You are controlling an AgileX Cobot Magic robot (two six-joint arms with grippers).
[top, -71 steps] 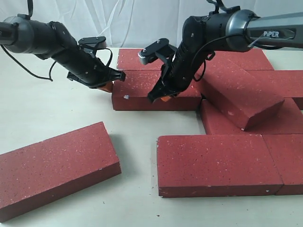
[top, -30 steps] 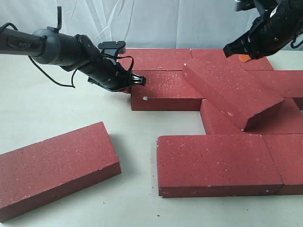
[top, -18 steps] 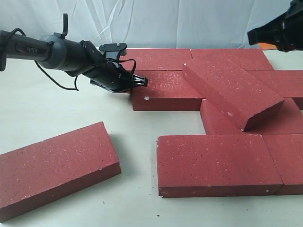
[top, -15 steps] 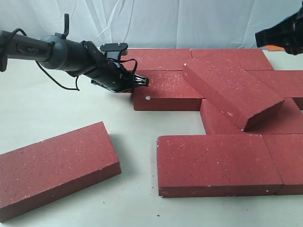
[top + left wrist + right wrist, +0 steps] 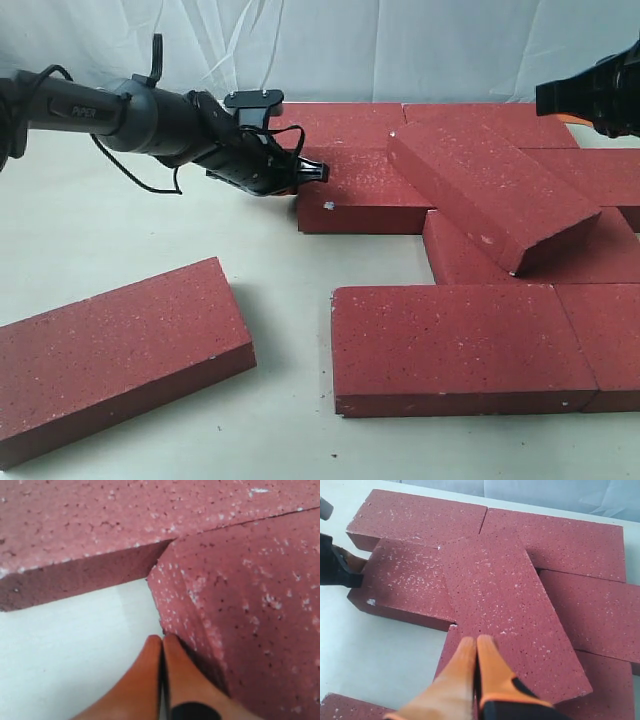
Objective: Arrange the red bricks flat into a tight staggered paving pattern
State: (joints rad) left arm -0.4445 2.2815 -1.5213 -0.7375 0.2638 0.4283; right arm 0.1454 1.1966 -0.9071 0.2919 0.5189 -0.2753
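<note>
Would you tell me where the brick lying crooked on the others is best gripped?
Probably at the near end of the crooked brick, pinching top and bottom faces from the front: it rests on the flat bricks, so that thin end is exposed, and its width looks too great for jaws.

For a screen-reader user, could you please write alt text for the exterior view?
A shut left gripper touches the left end of a flat red brick; beside it, a tilted brick lies across other bricks. The shut right gripper hovers at upper right.
</note>
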